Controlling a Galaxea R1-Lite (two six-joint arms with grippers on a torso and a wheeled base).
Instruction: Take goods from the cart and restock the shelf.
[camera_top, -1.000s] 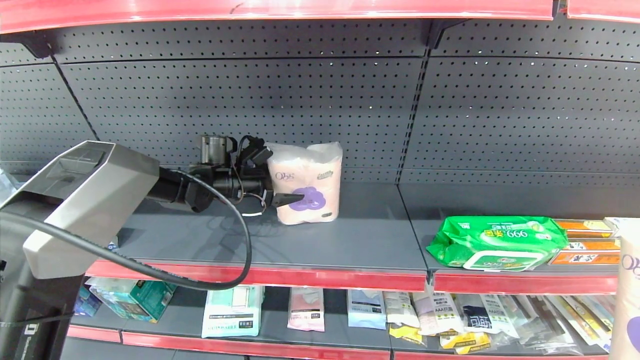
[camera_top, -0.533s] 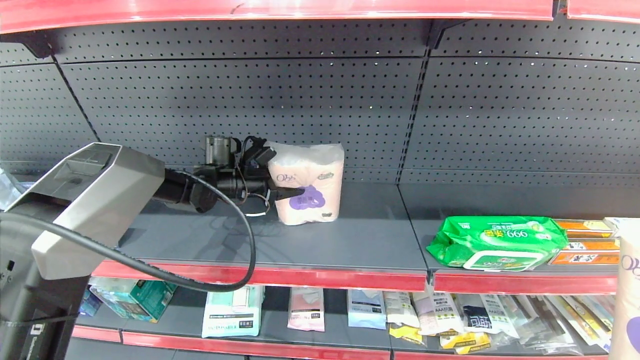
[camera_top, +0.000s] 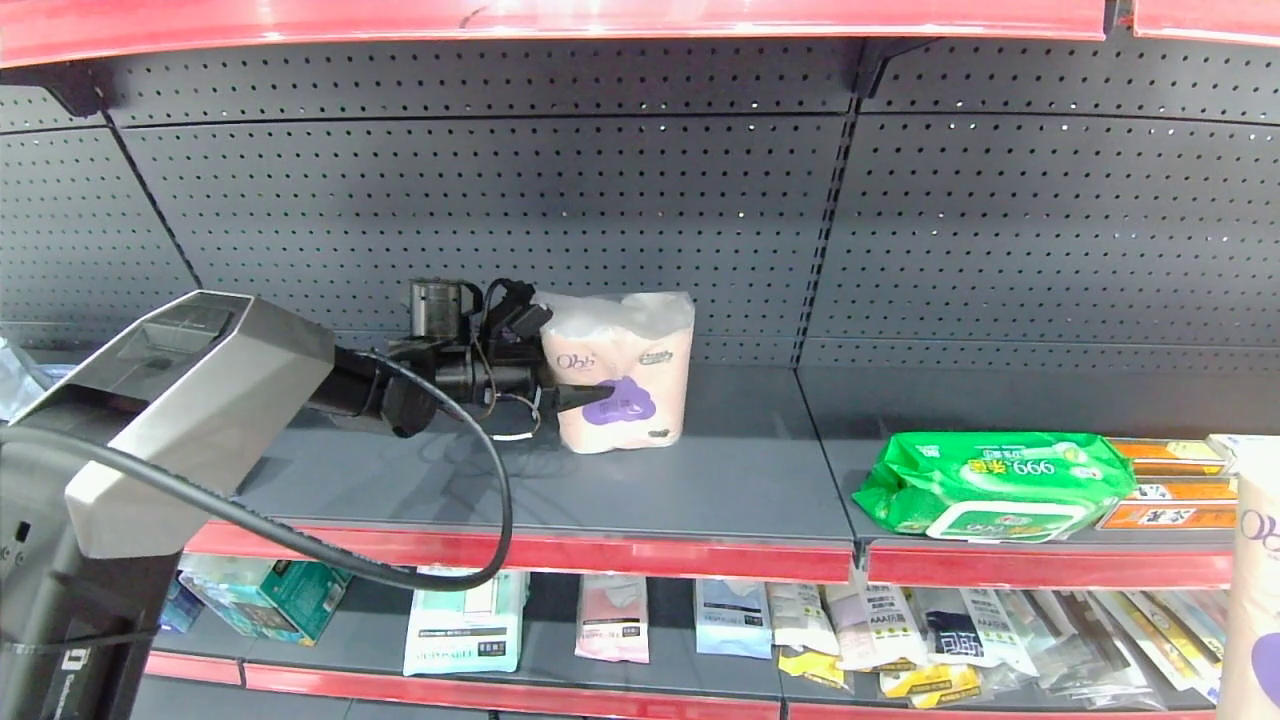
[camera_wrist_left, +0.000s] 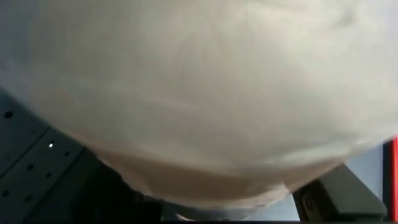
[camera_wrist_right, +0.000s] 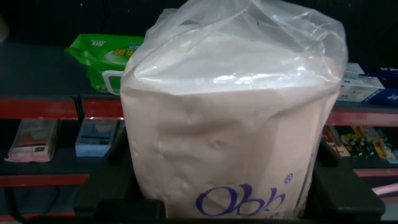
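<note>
A pink-and-white toilet-paper pack (camera_top: 625, 345) with a purple mark stands upright on the grey middle shelf (camera_top: 720, 480), near the perforated back wall. My left gripper (camera_top: 598, 385) comes at it from the left and is shut on it, one dark fingertip (camera_top: 600, 392) across its front. Up close the pack (camera_wrist_left: 199, 93) covers the left wrist view. A second, identical pack (camera_wrist_right: 230, 124) sits between the dark fingers (camera_wrist_right: 102, 190) of my right gripper (camera_wrist_right: 227, 199), shut on it. That pack (camera_top: 1255, 590) shows at the head view's lower right edge, in front of the shelf.
A green wet-wipes pack (camera_top: 990, 485) and orange boxes (camera_top: 1170, 490) lie on the right half of the same shelf. Open shelf stretches between the standing pack and the wipes. The lower shelf holds a teal box (camera_top: 270, 595) and several flat packets (camera_top: 615, 615).
My left arm has moved its pack a little to the right and slightly toward the front of the shelf. The right pack has stayed where it was.
</note>
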